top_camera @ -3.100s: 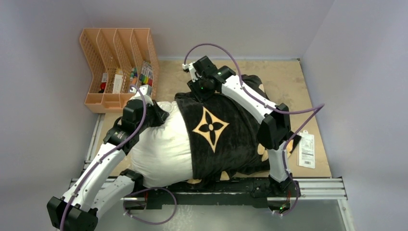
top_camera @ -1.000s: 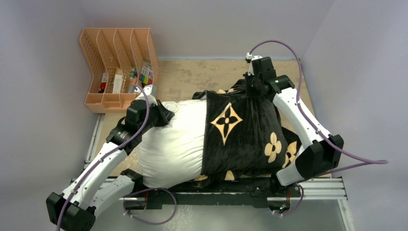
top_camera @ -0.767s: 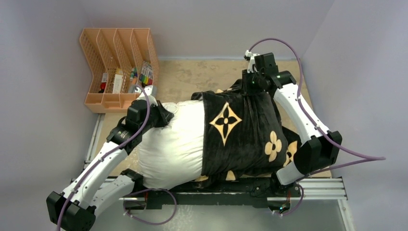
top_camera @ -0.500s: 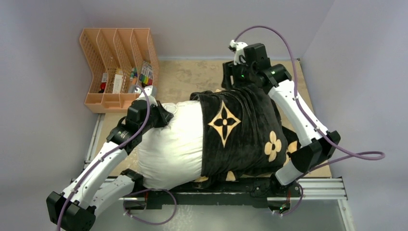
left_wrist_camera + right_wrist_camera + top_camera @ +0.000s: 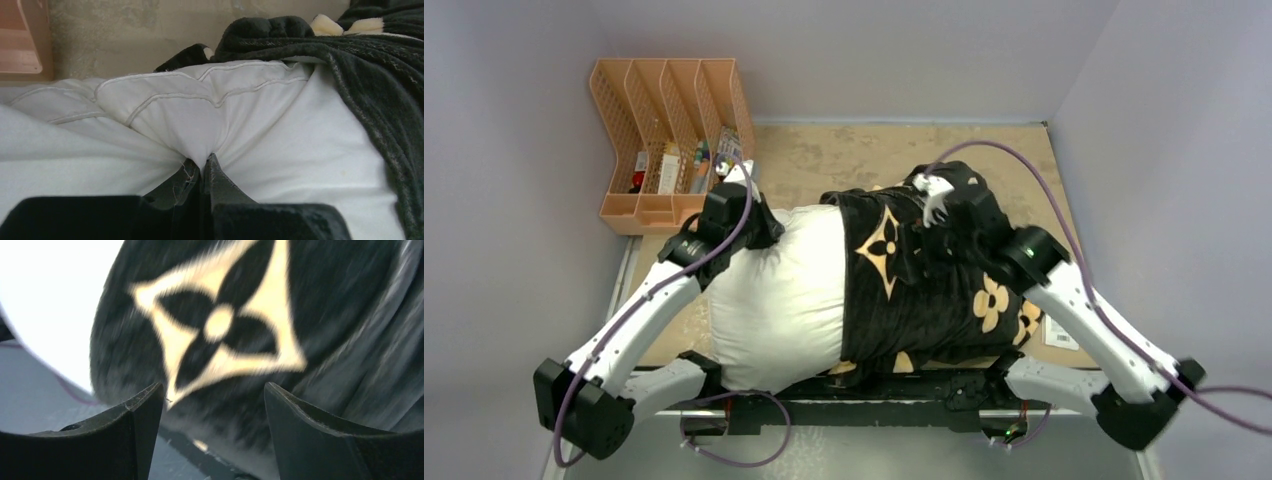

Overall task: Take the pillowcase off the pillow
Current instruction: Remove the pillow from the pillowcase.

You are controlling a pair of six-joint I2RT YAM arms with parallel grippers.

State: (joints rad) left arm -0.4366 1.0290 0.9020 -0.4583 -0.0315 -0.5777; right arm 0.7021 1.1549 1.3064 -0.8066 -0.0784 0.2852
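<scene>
Tan table [image 5: 824,160] mid-frame carries the pillow [image 5: 774,290], roughly half out: its left part is bare and its right part sits inside the pillowcase [image 5: 934,300], left pincer [image 5: 204,166] clamped on the pillow seam, right pincer [image 5: 212,395] gaping empty over the star print, so regrip and final pull-off not yet done.

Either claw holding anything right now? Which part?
Left claw is shut on the pillow, pinching fabric just under its seamed edge. Right claw is open over the pillowcase, holding nothing.
</scene>
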